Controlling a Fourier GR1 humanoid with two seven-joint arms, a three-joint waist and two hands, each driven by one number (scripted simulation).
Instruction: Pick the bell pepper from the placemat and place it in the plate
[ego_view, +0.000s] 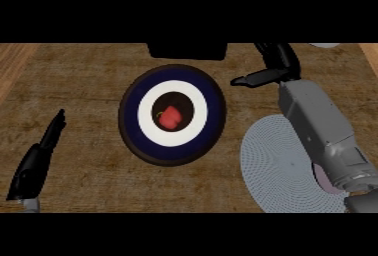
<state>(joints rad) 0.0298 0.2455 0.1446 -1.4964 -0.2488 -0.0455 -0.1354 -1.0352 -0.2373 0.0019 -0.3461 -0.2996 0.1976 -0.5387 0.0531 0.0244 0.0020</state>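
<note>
— Nearest me is the right forearm (325, 135), coming in from about 5 o'clock and crossing the grey placemat (277, 165). What do you read on the hand at its far end?

— I see the right hand (275, 70) up near 1 o'clock, past the mat's far edge. Its fingers are spread and hold nothing; one points off toward 9 o'clock, at the plate's upper rim. It hangs just beside the plate, not over it.

— And the pepper?

— The pepper (170, 117) lies in the dark centre of the plate (133, 112), which sits at the middle of the view. It is apart from both hands. The mat has a pinkish round thing on it, partly hidden under the right forearm.

— So which step am I in?

— I judge the placing done: the pepper is where the task wants it, and the hand is free of it. What is left is clearing the arm. I'd draw it toward 5 o'clock, keeping it off the plate's rim.

— The left hand?

— The left hand (37, 160) rests at 8 o'clock, fingers straight and close together, well apart from the plate.
</note>
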